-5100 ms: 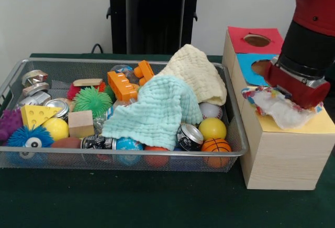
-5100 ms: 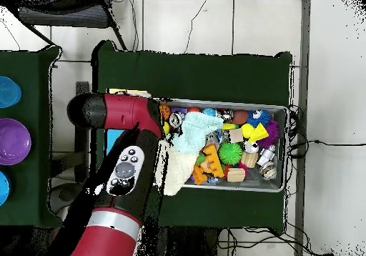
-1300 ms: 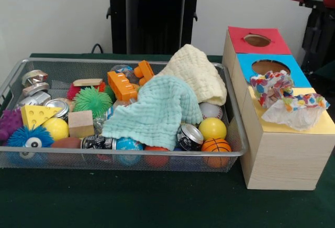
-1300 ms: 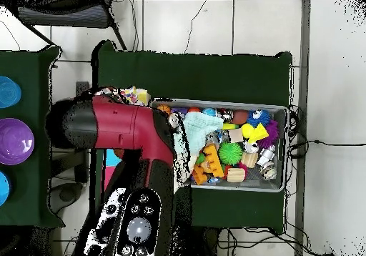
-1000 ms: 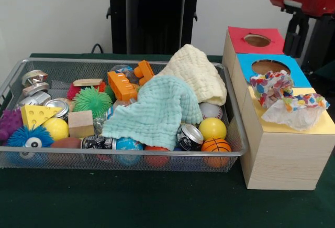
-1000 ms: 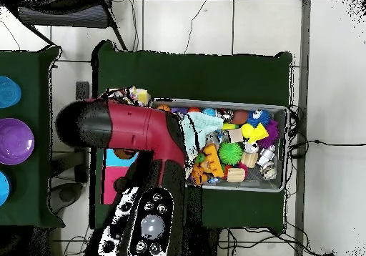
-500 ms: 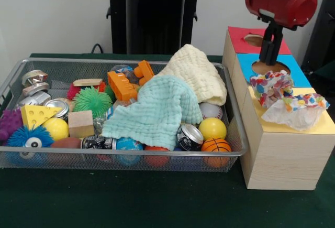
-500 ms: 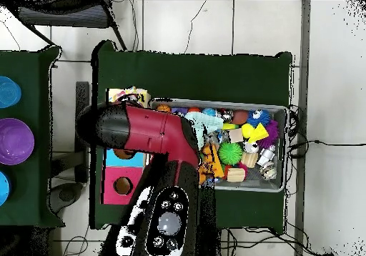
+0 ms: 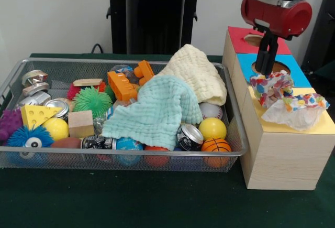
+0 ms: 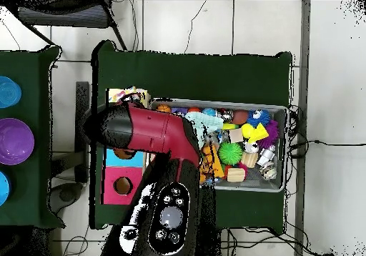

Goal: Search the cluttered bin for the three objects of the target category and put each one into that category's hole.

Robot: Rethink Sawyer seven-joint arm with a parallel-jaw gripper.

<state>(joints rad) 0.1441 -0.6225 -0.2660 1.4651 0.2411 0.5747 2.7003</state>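
At the frame's upper right I see my gripper [image 9: 266, 65], fingers nearly together and empty, hanging just above the spotted wrappers [image 9: 288, 102] on the yellow surround [image 9: 324, 126].

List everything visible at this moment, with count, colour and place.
Silver wire mesh basket: one, on the green table.
Waffle cloths: two, mint and cream, heaped at the basket's box end.
Small toys, balls and cans: many, mixed colours, filling the basket; among them a yellow cheese wedge.
Pale wooden box: one, beside the basket, with red, blue and yellow tops.
Crumpled spotted white wrappers: a heap, count unclear, on the yellow top.
Robot pincer: one, black, above the blue-surrounded hole.
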